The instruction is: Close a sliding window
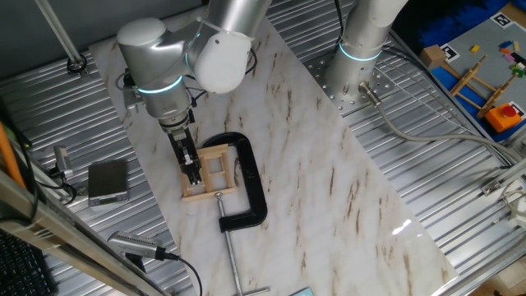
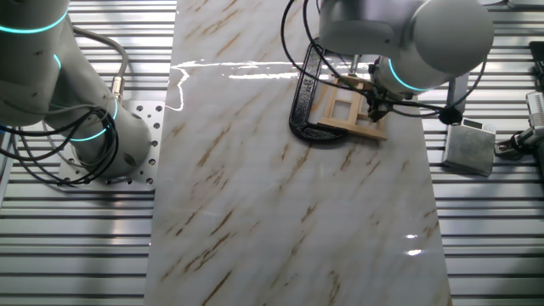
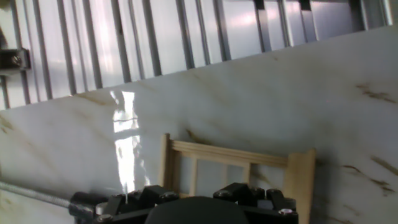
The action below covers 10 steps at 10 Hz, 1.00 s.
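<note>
The sliding window (image 1: pixel 223 150) is a small pale-wood frame with crossbars. It lies flat on the marble board, inside the mouth of a black C-clamp (image 1: pixel 251 177). My gripper (image 1: pixel 194 174) points down onto the window's left side, with the tips on or just above the wood. The fingers look pressed together into one narrow black bar. From the other side the gripper (image 2: pixel 374 110) stands at the right edge of the window (image 2: pixel 353 128). In the hand view the window (image 3: pixel 300 177) lies just ahead of the gripper body (image 3: pixel 193 210), and the fingertips are hidden.
The clamp's screw rod (image 1: pixel 229 247) runs toward the board's front edge. A small grey box (image 1: pixel 108 181) sits on the ribbed metal table left of the board. A second arm's base (image 1: pixel 359 62) stands at the back. A wooden stick frame with an orange block (image 1: pixel 493 103) is at far right.
</note>
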Available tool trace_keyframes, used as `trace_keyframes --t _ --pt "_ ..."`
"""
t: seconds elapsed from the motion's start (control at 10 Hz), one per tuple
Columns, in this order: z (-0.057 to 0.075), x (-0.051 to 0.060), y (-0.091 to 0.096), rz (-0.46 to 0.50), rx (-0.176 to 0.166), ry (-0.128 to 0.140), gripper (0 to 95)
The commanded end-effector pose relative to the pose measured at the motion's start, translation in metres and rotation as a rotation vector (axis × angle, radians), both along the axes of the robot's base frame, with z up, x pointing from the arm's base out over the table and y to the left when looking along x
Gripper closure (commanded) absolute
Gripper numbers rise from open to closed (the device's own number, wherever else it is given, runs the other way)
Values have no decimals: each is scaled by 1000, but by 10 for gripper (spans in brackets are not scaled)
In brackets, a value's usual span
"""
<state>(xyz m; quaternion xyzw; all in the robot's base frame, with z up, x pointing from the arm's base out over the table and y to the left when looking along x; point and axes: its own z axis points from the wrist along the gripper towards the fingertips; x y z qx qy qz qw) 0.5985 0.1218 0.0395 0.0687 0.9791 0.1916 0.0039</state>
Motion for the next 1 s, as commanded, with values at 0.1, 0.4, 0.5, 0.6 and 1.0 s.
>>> trace_keyframes --t 0.1,0.4,0.5,0.6,1.0 --pt "3 7 12 -19 17 -1 190" --pt "9 15 25 -38 52 2 190" --pt "9 15 31 -45 61 -5 190" --pt "8 15 34 -47 62 -8 190" --pt "5 14 42 -49 61 -7 190"
